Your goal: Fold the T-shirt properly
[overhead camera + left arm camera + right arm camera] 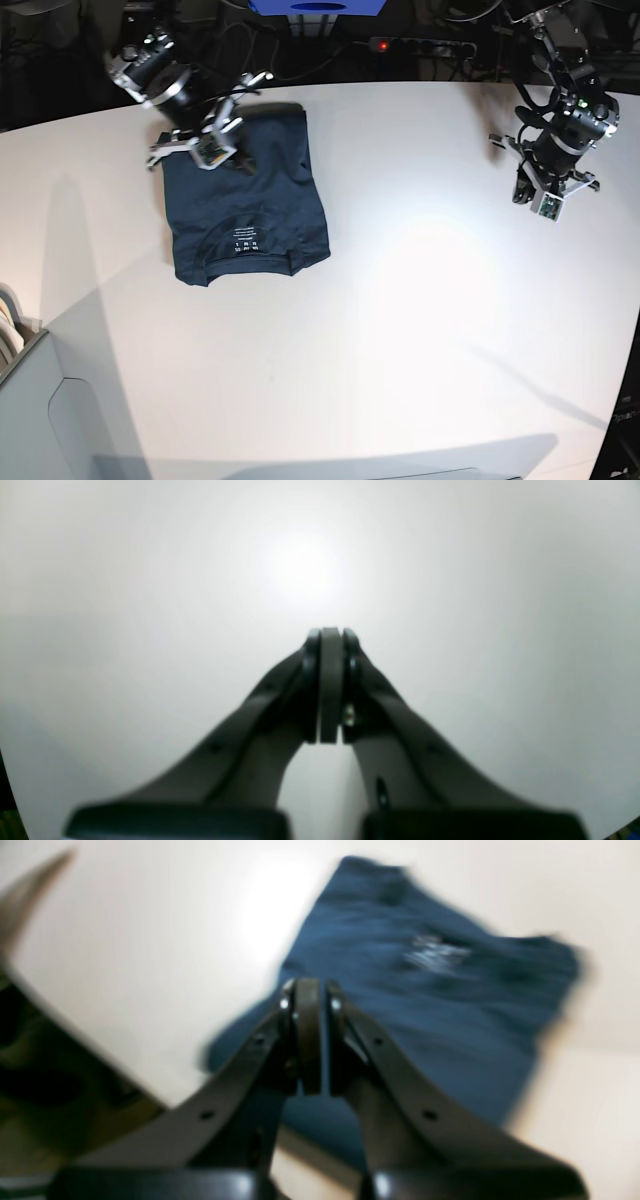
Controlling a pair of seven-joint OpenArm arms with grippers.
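The dark navy T-shirt (245, 205) lies flat on the white table (420, 300), folded into a narrow rectangle, with the collar and its white label (245, 246) at the near end. It also shows in the right wrist view (425, 1005), blurred, with the label (435, 952). My right gripper (307, 985) is shut and holds nothing. In the base view it (243, 162) hangs over the shirt's far end. My left gripper (330, 632) is shut and empty over bare table, far to the right of the shirt in the base view (522, 190).
A power strip (420, 45) and cables lie beyond the table's far edge, next to a blue object (315, 5). The table's edge and dark floor (45, 1080) show at the left of the right wrist view. A pale rack (15, 320) stands at the near left.
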